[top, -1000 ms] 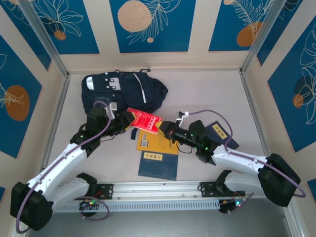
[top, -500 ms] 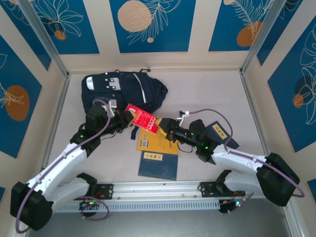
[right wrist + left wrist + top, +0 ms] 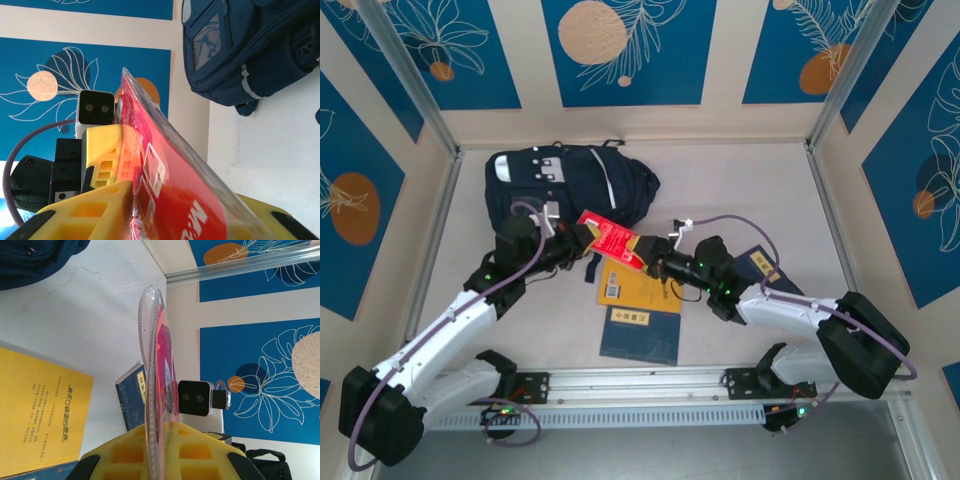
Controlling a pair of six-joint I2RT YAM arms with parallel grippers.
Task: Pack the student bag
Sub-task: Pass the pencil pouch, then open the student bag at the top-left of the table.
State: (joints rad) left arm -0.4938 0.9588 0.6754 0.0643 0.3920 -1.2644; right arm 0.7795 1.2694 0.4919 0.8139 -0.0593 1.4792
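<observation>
We see the student bag point(image 3: 570, 185) lying at the far left of the table point(image 3: 750, 190); its near edge is partly covered by the left arm's wrist. Just near and right of it, a red packet point(image 3: 613, 240) is held clear of the table between the two claws. The left gripper point(image 3: 582, 243) is clamped on the packet's left end; in the left wrist view its yellow pads point(image 3: 125, 455) meet, with the thin packet edge-on in the slit between them. The right gripper point(image 3: 648, 258) sits at the packet's right end. In the right wrist view its yellow fingers point(image 3: 85, 210) stand apart on either side of the packet. One touches the film; the other is largely hidden behind it, so we cannot tell whether it presses. The packet's print is cut off, and we cannot tell what it says. Nearer lies a yellow book point(image 3: 638, 285), meeting a navy book point(image 3: 640, 335); which one overlaps we cannot tell. A navy booklet point(image 3: 765, 262) at the right is partly hidden under the right arm.
</observation>
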